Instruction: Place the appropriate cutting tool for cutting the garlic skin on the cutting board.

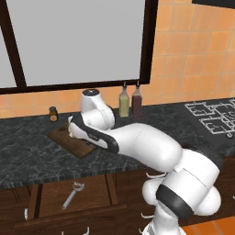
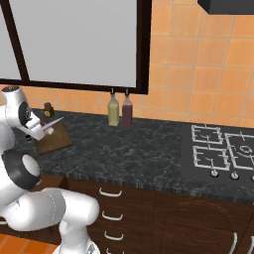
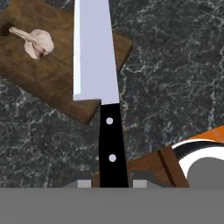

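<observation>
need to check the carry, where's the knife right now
The knife is held by its black handle in the pincer, its blade above the cutting board, beside the garlic.

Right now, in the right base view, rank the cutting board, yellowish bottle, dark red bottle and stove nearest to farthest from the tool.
1. cutting board, right beside the tool holding the knife, counter's left.
2. yellowish bottle, at the back wall.
3. dark red bottle, just right of it.
4. stove, far right.

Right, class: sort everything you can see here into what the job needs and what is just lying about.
Needed: knife, held in the gripper; garlic; cutting board.
Lying about: peeler, two bottles, small jar, hob.
</observation>
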Motion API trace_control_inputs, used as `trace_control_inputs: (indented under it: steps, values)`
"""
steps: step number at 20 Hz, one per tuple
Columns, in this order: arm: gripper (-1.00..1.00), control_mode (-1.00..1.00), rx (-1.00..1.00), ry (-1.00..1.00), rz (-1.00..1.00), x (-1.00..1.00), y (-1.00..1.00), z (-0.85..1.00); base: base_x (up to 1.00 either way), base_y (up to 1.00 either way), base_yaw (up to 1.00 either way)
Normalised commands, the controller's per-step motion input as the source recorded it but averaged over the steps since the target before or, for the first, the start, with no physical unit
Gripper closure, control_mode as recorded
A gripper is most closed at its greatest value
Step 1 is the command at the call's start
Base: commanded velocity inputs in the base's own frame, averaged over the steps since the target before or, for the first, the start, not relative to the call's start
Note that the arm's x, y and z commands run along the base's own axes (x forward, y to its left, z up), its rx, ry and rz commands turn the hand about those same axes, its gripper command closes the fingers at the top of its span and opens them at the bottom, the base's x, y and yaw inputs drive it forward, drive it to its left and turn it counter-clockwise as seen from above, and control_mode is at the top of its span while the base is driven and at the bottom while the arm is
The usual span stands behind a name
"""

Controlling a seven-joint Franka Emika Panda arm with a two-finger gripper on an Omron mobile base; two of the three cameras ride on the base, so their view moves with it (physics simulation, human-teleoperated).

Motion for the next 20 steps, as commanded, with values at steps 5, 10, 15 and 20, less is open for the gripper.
trace_control_inputs:
  steps: [5, 10, 15, 20]
  values:
    - [1.00, -1.00, -0.01, 0.00, -0.07, 0.54, 0.31, 0.00, 0.00, 0.00, 0.00]
    - [1.00, -1.00, 0.05, 0.00, 0.00, 0.35, -0.22, -0.35, 0.00, 0.00, 0.00]
    - [1.00, -1.00, 0.01, 0.00, 0.00, 0.36, -0.06, -0.62, 0.00, 0.00, 0.00]
    - [1.00, -1.00, 0.01, 0.00, 0.00, 0.03, -0.02, -0.27, 0.00, 0.00, 0.00]
